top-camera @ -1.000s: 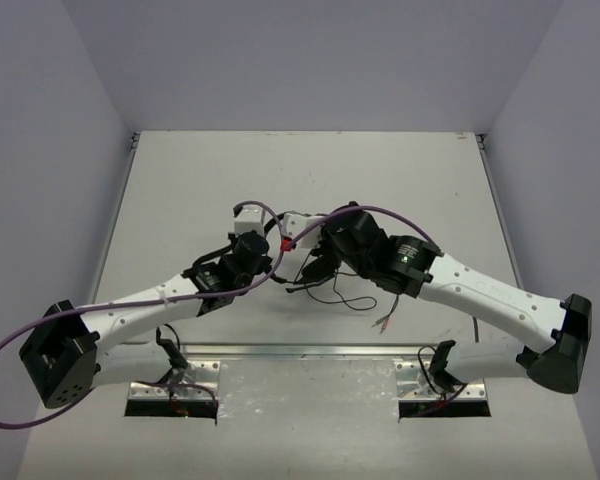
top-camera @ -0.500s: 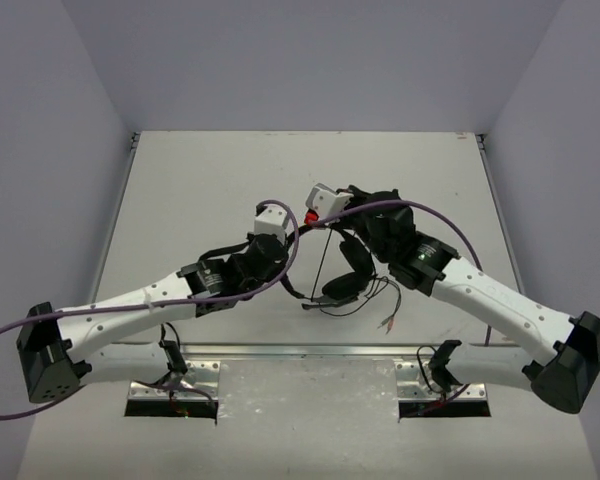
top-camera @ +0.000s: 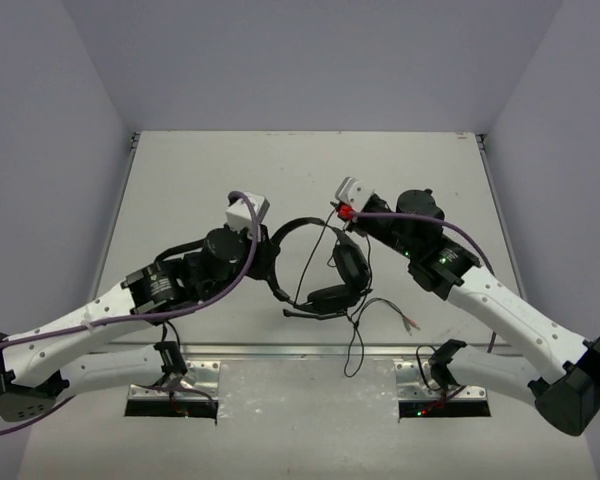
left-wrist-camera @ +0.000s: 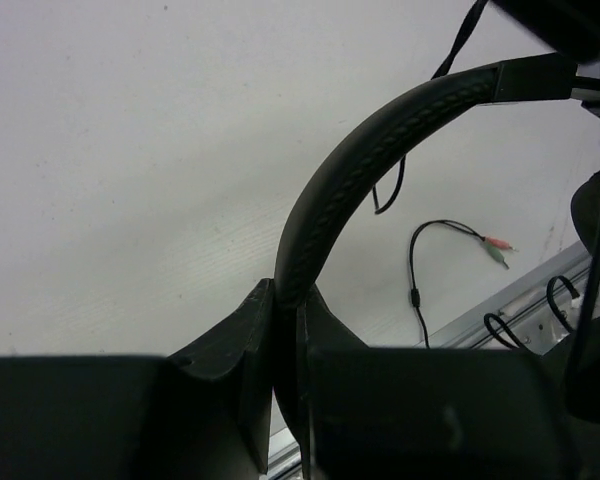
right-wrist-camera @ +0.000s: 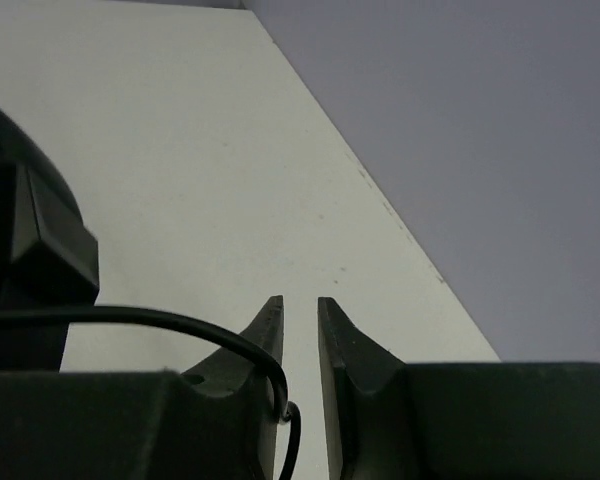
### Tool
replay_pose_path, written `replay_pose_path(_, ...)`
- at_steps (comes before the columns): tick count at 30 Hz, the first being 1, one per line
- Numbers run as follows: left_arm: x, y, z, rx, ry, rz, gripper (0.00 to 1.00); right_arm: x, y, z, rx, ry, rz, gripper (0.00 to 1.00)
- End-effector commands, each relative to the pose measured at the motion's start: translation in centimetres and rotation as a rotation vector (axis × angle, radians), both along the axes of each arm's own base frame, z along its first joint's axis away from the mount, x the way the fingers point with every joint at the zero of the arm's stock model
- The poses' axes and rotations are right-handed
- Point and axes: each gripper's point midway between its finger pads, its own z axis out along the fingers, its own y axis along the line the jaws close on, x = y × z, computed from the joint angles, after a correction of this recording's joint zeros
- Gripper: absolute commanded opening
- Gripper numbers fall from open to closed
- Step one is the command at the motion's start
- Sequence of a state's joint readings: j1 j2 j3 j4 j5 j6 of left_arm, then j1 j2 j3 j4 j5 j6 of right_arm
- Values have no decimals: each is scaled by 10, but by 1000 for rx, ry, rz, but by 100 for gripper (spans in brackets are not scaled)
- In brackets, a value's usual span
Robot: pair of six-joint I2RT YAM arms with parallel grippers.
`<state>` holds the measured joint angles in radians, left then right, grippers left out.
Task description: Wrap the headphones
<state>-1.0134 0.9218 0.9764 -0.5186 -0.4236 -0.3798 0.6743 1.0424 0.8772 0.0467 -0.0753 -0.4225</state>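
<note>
— From above, where are the headphones [top-camera: 348, 268]?
— Mid-table [top-camera: 180, 180], between the arms. The left gripper [top-camera: 270, 262] is at the middle of the headband [top-camera: 298, 222], the right gripper [top-camera: 337, 222] by one end.
— Left wrist?
— Jaws clamped on the headband.
— Right wrist?
— Jaws narrowly apart, pinching nothing. The cable [right-wrist-camera: 160, 318] curls past one finger.

No legible text on anything here.
</note>
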Motion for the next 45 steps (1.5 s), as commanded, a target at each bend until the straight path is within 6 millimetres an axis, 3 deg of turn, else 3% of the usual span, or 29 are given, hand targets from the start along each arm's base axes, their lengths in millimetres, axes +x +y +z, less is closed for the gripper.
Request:
replay_pose_path(1,-1,10,89,-217,-123,56,0,-6,20,13,170,56,94,23)
replay_pose_path(2,-5,11,119,-280,-161,31,0,-13,30,14,192,68,158,24)
replay_pose_path(6,-23,5,175,-386,-233,-91,0,-24,62,7,300,207,304,24)
replay_pose_path(9,-26,4,194,-396,-249,-116,0,-36,82,14,381,282,419,21)
replay_pose_path(10,-24,7,197,-390,-255,-100,0,-34,88,6,383,320,436,20)
replay_pose_path(12,-18,11,196,-352,-254,-64,0,-36,96,5,408,364,471,12)
replay_pose_path(14,-5,22,182,-265,-239,29,0,-37,98,6,422,380,477,5)
replay_pose_path(15,-2,28,181,-242,-241,65,0,-37,98,6,424,383,474,6)
replay_pose_path(16,5,38,173,-200,-237,125,0,-36,96,5,419,381,463,17)
replay_pose_path(20,10,53,170,-167,-254,198,0,-28,91,-5,392,391,398,20)
replay_pose_path(22,13,67,171,-133,-269,260,0,-21,86,-12,375,402,340,28)
replay_pose_path(24,16,77,170,-93,-280,302,0,-18,80,-18,363,410,301,47)
replay_pose_path(28,18,99,161,13,-280,386,0,-13,67,-20,347,457,240,53)
replay_pose_path(32,21,105,146,47,-282,421,0,-9,68,-13,341,545,247,57)
replay_pose_path(37,19,107,144,-20,-286,444,0,-12,69,-27,300,643,236,75)
replay_pose_path(40,19,111,144,-36,-276,475,0,-16,67,-30,304,644,246,74)
replay_pose_path(45,11,88,153,-155,-235,363,0,-15,71,-24,351,614,276,74)
